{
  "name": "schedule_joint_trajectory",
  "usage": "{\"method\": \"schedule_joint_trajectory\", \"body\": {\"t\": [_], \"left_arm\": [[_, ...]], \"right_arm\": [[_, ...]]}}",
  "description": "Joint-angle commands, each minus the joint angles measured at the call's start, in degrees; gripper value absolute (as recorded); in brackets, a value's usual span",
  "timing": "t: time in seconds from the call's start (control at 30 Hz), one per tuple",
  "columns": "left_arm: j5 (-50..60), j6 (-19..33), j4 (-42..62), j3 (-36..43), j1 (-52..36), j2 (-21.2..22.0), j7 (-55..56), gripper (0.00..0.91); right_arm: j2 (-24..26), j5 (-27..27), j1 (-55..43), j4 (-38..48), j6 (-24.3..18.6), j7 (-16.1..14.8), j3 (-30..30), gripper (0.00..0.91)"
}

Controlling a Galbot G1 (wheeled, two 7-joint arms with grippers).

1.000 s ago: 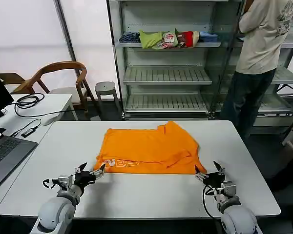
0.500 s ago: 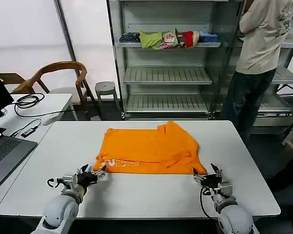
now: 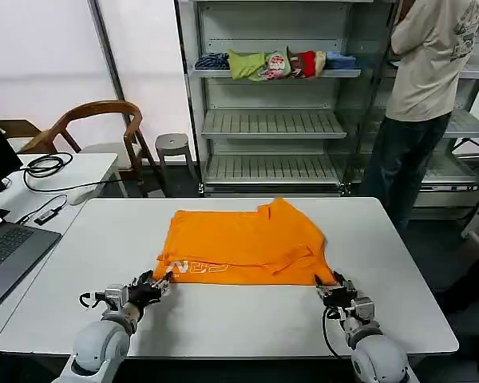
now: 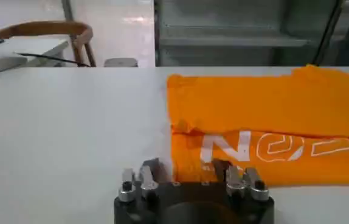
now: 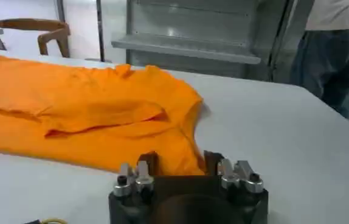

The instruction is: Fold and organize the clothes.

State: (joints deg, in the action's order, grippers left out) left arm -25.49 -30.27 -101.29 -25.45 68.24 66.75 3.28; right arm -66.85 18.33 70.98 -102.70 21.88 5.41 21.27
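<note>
A bright orange T-shirt [image 3: 243, 246] lies partly folded in the middle of the white counter [image 3: 223, 319], its white lettering along the hem that faces the counter's near edge. The left gripper [image 3: 154, 286] sits low on the counter at the hem's left corner, and the right gripper [image 3: 337, 290] at the hem's right corner. In the left wrist view the left gripper [image 4: 186, 173] has its jaws parted, with the hem's corner lying between them near the lettering. In the right wrist view the right gripper [image 5: 182, 164] likewise has its jaws parted around the tip of the hem, with the cloth running in between; neither pair looks to have closed on the fabric yet.

The step in hand appears to be pinching both near corners for the next fold. Doing it well would likely mean sliding each lower jaw flat along the counter so it goes under every layer at the corner, not just the top one, then closing both sides together. The lift should probably be level and even, since the loose fold of cloth across the shirt's right half could slip or bunch if one corner rises ahead of the other. Carrying the hem straight toward the far edge would keep the sides square.
</note>
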Motion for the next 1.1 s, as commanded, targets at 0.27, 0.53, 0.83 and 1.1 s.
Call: {"method": "schedule_joint_trajectory", "body": {"t": [0.27, 0.53, 0.83, 1.1], "left_arm": [[0.42, 0.08, 0.45, 0.13, 0.17, 0.14, -1.20, 0.020], [0.36, 0.19, -2.76, -1.12, 3.08, -0.54, -1.86, 0.020], [-0.02, 0.20, -11.48, -4.17, 13.00, -1.78, -2.59, 0.020], [0.09, 2.10, -16.52, -7.52, 21.28, -1.74, -3.66, 0.020]], "right_arm": [[-0.32, 0.21, -0.12, 0.06, 0.21, -0.37, -0.31, 0.000], [0.62, -0.27, 1.56, -2.57, -0.27, -0.95, 0.67, 0.000], [1.63, -2.17, 8.29, -7.61, -2.13, -1.50, 2.21, 0.000], [2.30, -3.37, 16.70, -15.00, -3.13, -1.83, 4.03, 0.000]]}}
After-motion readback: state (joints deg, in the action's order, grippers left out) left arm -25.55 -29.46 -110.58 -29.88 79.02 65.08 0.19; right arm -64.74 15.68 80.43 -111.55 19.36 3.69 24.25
